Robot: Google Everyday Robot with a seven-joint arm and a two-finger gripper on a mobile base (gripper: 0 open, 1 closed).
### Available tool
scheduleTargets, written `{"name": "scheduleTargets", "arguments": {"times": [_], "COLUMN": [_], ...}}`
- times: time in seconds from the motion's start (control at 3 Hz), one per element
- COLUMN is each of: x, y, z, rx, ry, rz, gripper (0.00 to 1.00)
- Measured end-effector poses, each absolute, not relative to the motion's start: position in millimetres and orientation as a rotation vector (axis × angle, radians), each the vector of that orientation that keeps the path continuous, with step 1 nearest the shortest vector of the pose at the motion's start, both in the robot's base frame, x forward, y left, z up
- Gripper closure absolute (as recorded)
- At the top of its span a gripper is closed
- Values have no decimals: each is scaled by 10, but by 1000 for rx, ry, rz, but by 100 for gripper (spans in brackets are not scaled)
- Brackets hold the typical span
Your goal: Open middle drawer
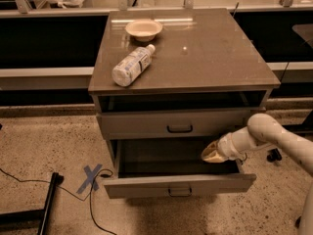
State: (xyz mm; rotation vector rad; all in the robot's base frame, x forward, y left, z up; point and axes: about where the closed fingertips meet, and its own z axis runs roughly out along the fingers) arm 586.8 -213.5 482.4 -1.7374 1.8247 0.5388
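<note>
Middle drawer (146,186) sits at 6 o'clock, low in the cabinet (210,58), standing well out w/ its dark inside showing & its small loop handle (179,192) centred on the front; the top drawer (142,124) lies just above it at approx. 12 o'clock. Gripper (212,154) is at 4 o'clock, reaching in from the right over the drawer's right inner side, just behind the front panel; it's closed. On top, a bottle (131,66) lies on its side at 10 o'clock, bowl (143,29) at 11.
</note>
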Motion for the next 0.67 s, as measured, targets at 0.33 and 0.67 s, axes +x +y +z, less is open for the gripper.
{"name": "scheduleTargets", "arguments": {"times": [0.33, 0.67], "x": [5921, 5839], "y": [-1954, -1856], "z": [4662, 4415], "rx": [-1780, -1822], "ry": [1784, 1775], "rz": [488, 460], "gripper": [100, 100]}}
